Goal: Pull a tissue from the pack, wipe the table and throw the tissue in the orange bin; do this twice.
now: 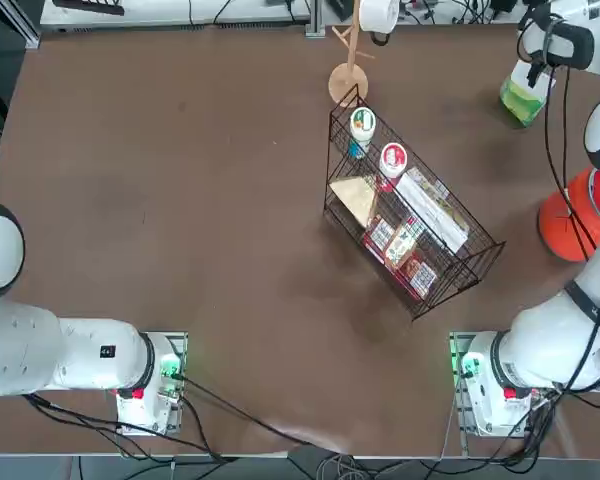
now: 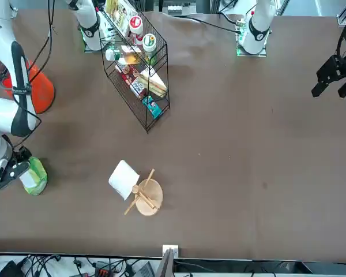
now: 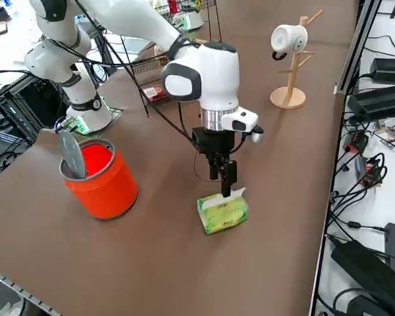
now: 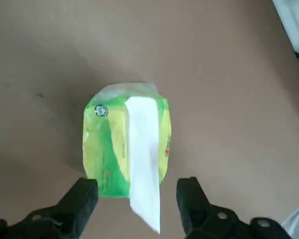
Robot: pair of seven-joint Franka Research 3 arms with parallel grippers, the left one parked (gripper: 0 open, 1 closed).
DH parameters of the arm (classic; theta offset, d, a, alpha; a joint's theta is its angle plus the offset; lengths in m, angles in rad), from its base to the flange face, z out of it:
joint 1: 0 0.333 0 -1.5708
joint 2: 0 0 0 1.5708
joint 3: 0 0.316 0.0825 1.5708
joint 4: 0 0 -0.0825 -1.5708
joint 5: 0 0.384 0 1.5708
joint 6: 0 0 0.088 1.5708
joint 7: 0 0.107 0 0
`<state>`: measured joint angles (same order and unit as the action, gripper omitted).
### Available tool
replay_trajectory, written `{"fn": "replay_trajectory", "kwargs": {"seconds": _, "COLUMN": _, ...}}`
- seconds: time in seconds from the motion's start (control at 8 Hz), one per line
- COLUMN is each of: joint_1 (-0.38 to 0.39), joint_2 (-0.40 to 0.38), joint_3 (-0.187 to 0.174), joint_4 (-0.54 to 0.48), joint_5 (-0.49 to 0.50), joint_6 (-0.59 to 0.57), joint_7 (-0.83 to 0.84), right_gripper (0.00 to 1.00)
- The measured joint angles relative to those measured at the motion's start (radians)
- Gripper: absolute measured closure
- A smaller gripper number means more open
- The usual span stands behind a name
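Tissue pack beneath a spread claw

Dark-brown tabletop [image 3: 184, 263]; black wire basket [image 1: 330, 190], holding lidded cups; orange bin [image 3: 105, 187], upright near the arm; green-and-yellow tissue pack [image 3: 225, 214], lying on the tabletop, one white tissue [image 4: 143, 159] protruding; right gripper [image 4: 137, 206], above the pack, fingers spread, the tissue's tip between them

Matt brown table [image 1: 220, 250]; glossy orange plastic bin [image 3: 105, 191]; crinkled green plastic pack [image 4: 107, 149].
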<state>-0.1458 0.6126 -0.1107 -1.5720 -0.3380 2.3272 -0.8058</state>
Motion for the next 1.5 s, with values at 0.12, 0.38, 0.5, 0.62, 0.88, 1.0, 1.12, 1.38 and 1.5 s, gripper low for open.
{"fn": "replay_trajectory", "kwargs": {"seconds": 0.12, "joint_1": -0.001, "joint_2": 0.011, "joint_3": 0.0, "joint_4": 0.001, "joint_5": 0.0, "joint_6": 0.017, "joint_7": -0.013, "right_gripper": 0.04}}
{"fn": "replay_trajectory", "kwargs": {"seconds": 0.38, "joint_1": -0.005, "joint_2": 0.026, "joint_3": 0.0, "joint_4": 0.004, "joint_5": 0.0, "joint_6": 0.057, "joint_7": -0.039, "right_gripper": 0.04}}
{"fn": "replay_trajectory", "kwargs": {"seconds": 0.5, "joint_1": -0.009, "joint_2": 0.039, "joint_3": 0.0, "joint_4": 0.004, "joint_5": 0.0, "joint_6": 0.073, "joint_7": -0.041, "right_gripper": 0.06}}
{"fn": "replay_trajectory", "kwargs": {"seconds": 0.62, "joint_1": -0.011, "joint_2": 0.051, "joint_3": -0.001, "joint_4": 0.005, "joint_5": 0.0, "joint_6": 0.084, "joint_7": -0.042, "right_gripper": 0.07}}
{"fn": "replay_trajectory", "kwargs": {"seconds": 0.88, "joint_1": -0.011, "joint_2": 0.056, "joint_3": -0.001, "joint_4": 0.01, "joint_5": 0.0, "joint_6": 0.089, "joint_7": -0.042, "right_gripper": 0.2}}
{"fn": "replay_trajectory", "kwargs": {"seconds": 1.0, "joint_1": -0.011, "joint_2": 0.055, "joint_3": -0.001, "joint_4": 0.016, "joint_5": 0.0, "joint_6": 0.083, "joint_7": -0.043, "right_gripper": 0.32}}
{"fn": "replay_trajectory", "kwargs": {"seconds": 1.12, "joint_1": -0.012, "joint_2": 0.051, "joint_3": -0.002, "joint_4": 0.018, "joint_5": 0.0, "joint_6": 0.07, "joint_7": -0.05, "right_gripper": 0.43}}
{"fn": "replay_trajectory", "kwargs": {"seconds": 1.38, "joint_1": -0.012, "joint_2": 0.049, "joint_3": -0.002, "joint_4": 0.018, "joint_5": 0.0, "joint_6": 0.036, "joint_7": -0.06, "right_gripper": 0.63}}
{"fn": "replay_trajectory", "kwargs": {"seconds": 1.5, "joint_1": -0.012, "joint_2": 0.048, "joint_3": -0.002, "joint_4": 0.019, "joint_5": 0.0, "joint_6": 0.013, "joint_7": -0.061, "right_gripper": 0.75}}
